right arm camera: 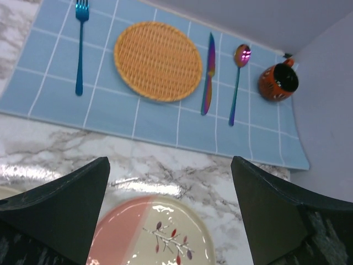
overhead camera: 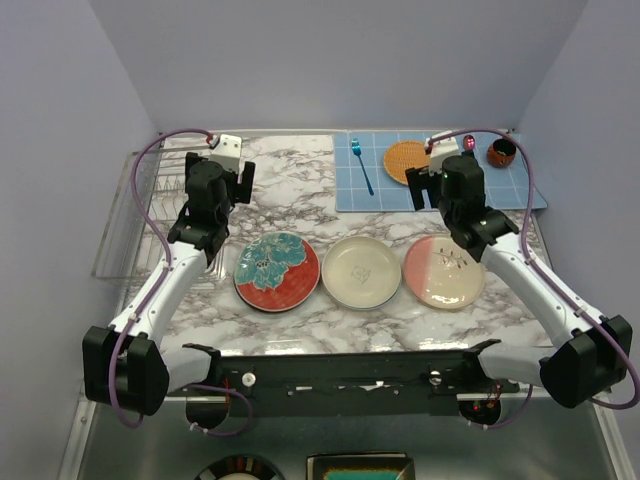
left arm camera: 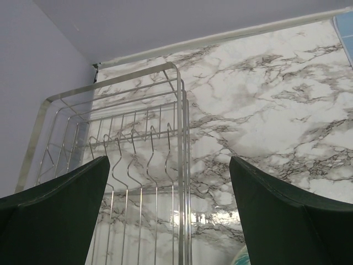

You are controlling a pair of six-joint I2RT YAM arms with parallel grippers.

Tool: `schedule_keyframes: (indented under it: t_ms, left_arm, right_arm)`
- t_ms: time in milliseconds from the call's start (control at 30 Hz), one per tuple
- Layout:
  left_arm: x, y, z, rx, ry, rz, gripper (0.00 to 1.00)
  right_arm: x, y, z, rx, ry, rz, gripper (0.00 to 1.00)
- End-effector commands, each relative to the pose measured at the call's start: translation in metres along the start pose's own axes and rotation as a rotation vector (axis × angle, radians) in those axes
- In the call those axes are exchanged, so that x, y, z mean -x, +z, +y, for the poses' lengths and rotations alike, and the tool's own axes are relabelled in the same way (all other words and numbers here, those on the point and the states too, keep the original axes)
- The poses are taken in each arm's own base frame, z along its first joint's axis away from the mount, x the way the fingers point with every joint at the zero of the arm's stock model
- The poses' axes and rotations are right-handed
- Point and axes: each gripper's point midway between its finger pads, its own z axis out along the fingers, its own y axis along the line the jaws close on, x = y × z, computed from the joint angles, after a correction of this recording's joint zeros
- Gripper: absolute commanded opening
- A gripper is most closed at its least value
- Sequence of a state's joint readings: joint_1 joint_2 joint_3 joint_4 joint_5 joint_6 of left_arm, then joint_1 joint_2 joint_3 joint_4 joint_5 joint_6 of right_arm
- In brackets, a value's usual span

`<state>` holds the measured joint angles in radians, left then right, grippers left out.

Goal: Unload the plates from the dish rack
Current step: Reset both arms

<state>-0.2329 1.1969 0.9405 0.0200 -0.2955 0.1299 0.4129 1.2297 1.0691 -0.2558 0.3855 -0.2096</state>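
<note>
wire dish rack [overhead camera: 135,215] sits at the far left of the marble surface [overhead camera: 300,190], against the left wall, upright slot wires showing in the left wrist view. left tool [left arm camera: 169,160] hangs above the rack's right edge, both dark fingers spread wide with nothing between them, only rack wires and marble seen through the gap. a sliver of teal rim shows at the bottom of that view.

three plates lie flat on the surface in a row near the arm bases, right of the rack and apart from it. teal flower plate [overhead camera: 277,271] with a red rim is leftmost, plain cream plate [overhead camera: 361,272] is in the middle just beside it, and pink and cream plate [overhead camera: 443,272] with a twig motif is on the right. they are close together, touching or not i cannot tell.

blue mat [right arm camera: 55,94] lies at the far right. on it, left to right: fork [right arm camera: 80,47], round orange woven disc [right arm camera: 158,61], knife [right arm camera: 208,74], spoon [right arm camera: 237,77], orange cup [right arm camera: 278,83] at the far right corner.

right tool [right arm camera: 170,160] hovers over the marble between the mat's near edge and the pink and cream plate, fingers fully spread, gripping nothing.
</note>
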Motion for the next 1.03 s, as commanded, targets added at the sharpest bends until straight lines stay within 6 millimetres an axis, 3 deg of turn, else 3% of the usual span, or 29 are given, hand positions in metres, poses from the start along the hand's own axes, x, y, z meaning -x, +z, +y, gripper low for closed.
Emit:
schedule_keyframes:
  t_ms: [0, 467, 1000]
  left_arm:
    - [0.021, -0.005, 0.014, 0.063, -0.041, -0.068, 0.99]
    - [0.022, -0.004, 0.014, 0.068, -0.053, -0.082, 0.99]
    - [0.020, -0.004, 0.013, 0.061, -0.050, -0.086, 0.99]
  right_arm:
    - [0.044, -0.005, -0.037, -0.146, 0.052, -0.143, 1.00]
    - [0.057, 0.005, -0.054, -0.184, 0.121, -0.163, 1.00]
    - [0.053, 0.010, -0.053, -0.175, 0.128, -0.143, 1.00]
